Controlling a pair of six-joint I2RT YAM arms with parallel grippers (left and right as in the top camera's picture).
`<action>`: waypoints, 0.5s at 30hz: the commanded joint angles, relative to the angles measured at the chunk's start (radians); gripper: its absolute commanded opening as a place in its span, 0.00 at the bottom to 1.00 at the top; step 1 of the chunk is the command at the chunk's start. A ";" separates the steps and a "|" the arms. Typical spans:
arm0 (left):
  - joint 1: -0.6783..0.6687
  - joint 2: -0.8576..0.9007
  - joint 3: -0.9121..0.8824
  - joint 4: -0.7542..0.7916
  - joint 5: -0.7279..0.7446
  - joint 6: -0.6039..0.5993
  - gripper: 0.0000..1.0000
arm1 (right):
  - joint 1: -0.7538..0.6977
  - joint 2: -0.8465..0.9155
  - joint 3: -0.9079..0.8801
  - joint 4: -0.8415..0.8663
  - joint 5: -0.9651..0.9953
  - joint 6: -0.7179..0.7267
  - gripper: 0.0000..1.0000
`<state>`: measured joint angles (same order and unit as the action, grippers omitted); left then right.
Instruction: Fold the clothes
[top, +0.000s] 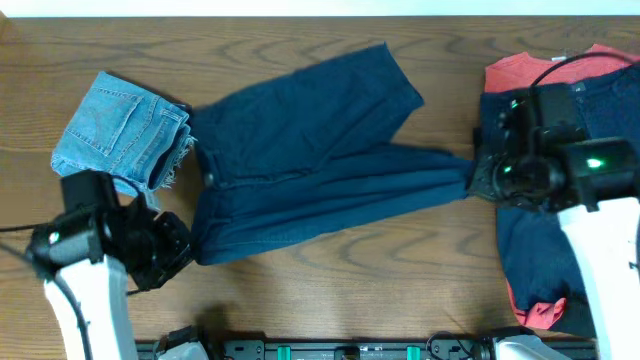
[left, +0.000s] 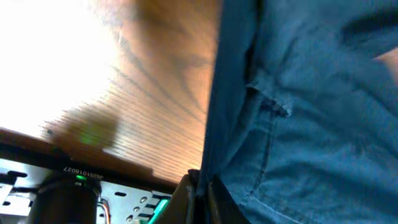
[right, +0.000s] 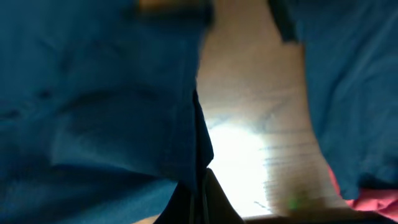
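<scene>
Dark navy trousers (top: 310, 165) lie spread across the middle of the wooden table, legs forking to the upper right and right. My left gripper (top: 185, 250) is shut on the trousers' waistband corner at lower left; the wrist view shows the waistband (left: 298, 124) pinched between the fingers (left: 202, 186). My right gripper (top: 478, 178) is shut on the end of the lower trouser leg at right; its wrist view shows dark cloth (right: 112, 106) clamped in the fingers (right: 200, 193).
Folded light-blue denim shorts (top: 120, 130) lie at the upper left. A pile with a red garment (top: 520, 72) and a navy garment (top: 535, 250) lies at the right under my right arm. The table's front edge (top: 340, 340) is near.
</scene>
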<state>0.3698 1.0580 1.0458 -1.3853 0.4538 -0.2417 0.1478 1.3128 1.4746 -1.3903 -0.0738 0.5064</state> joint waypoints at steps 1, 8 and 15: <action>0.006 -0.077 0.106 -0.040 -0.105 0.007 0.06 | -0.023 -0.013 0.137 -0.037 0.160 -0.014 0.02; 0.006 -0.139 0.276 -0.179 -0.217 0.001 0.06 | -0.023 -0.013 0.267 -0.083 0.160 -0.014 0.01; 0.006 -0.143 0.275 -0.239 -0.310 0.000 0.06 | -0.023 0.020 0.264 -0.039 0.160 -0.014 0.01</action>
<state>0.3645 0.9089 1.3132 -1.6070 0.3695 -0.2424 0.1482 1.3132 1.7191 -1.4605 -0.0864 0.5037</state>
